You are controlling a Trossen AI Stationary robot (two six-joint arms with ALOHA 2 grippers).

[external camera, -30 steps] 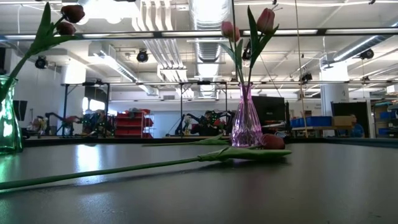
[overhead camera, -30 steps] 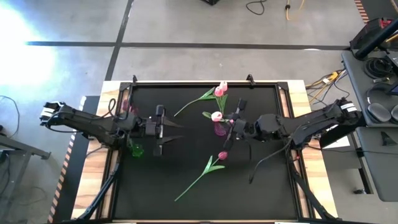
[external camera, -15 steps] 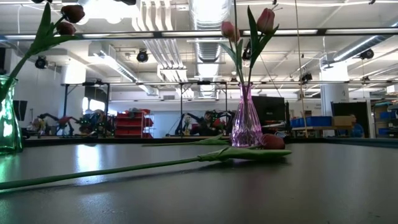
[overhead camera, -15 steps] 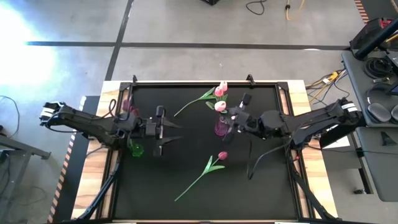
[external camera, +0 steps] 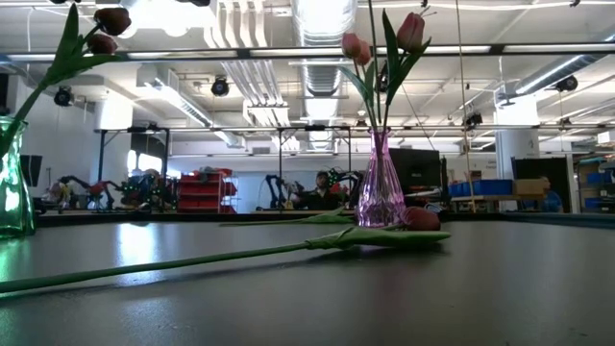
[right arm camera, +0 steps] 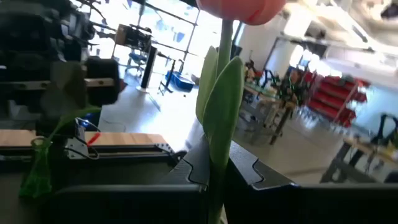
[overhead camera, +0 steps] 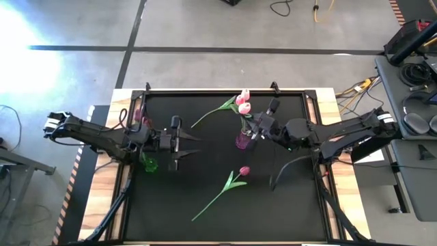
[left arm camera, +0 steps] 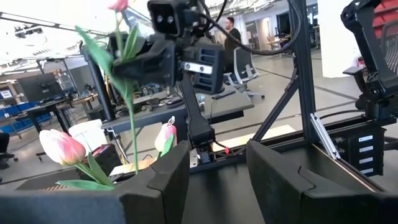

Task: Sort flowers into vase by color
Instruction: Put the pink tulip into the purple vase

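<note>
The right gripper (overhead camera: 258, 128), clamped on a pale pink tulip's green stem (right arm camera: 219, 134), hovers over the slim pink glass vase (overhead camera: 242, 141); a misaligned descent could topple it — left gripper (overhead camera: 186, 142) spread, empty.

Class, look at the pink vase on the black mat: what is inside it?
The pink vase holds green tulip stems, two pink heads showing above. The right gripper, jaws shut on a tulip stem, stands over it. The tinted glass hides the stems' lower ends.
</note>
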